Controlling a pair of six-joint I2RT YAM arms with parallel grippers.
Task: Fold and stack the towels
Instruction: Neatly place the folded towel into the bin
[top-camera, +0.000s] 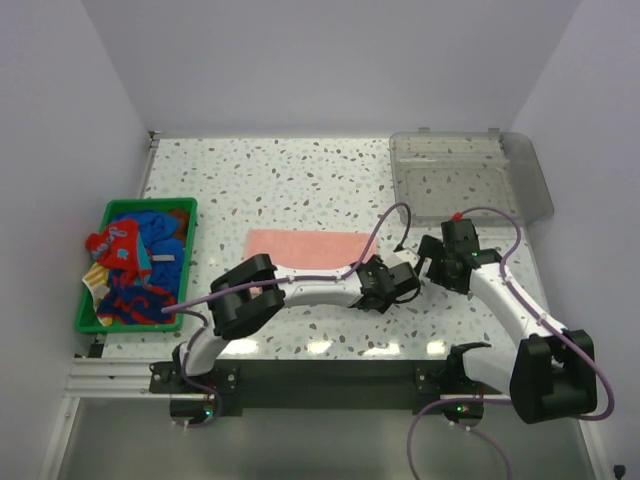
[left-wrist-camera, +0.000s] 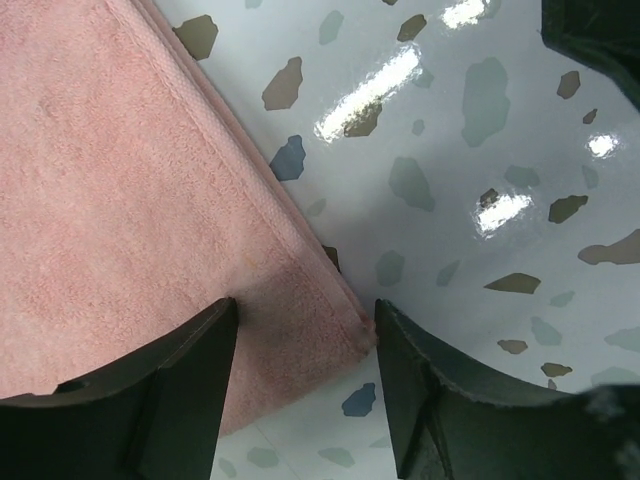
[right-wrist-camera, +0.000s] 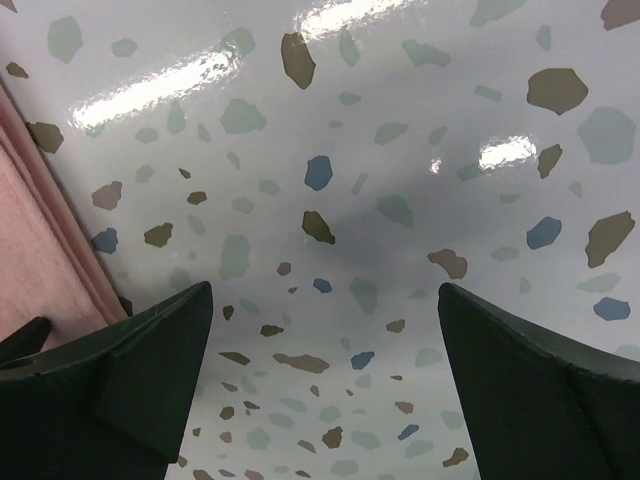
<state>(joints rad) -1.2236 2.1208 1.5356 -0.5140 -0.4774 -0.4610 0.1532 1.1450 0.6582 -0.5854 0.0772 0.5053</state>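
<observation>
The left arm's base (top-camera: 195, 372) and the right arm's base (top-camera: 462, 372) sit nearest, at 6 o'clock of the overhead view. Past them, at the centre of the table (top-camera: 280, 170), a pink towel (top-camera: 310, 245) lies flat, and both wrists meet off its 4 o'clock corner. At 9 o'clock a green basket (top-camera: 188, 262) holds a heap of crumpled towels (top-camera: 140, 270), blue, red-patterned and yellowish. At 1 o'clock a clear tray (top-camera: 455, 140) holds nothing. No folded stack shows anywhere, so I judge the task barely begun: this first towel is only folded in half, and the heap comes after it.

In the left wrist view, the left gripper (left-wrist-camera: 303, 312) straddles the pink towel's corner. One finger is over the cloth at 7 o'clock and the other is at the corner tip at 5 o'clock. The jaws are partly apart, with nothing pinched yet.

In the right wrist view, the right gripper (right-wrist-camera: 325, 292) hangs wide apart over bare table, holding nothing. The towel's edge runs along 9 o'clock.
</observation>
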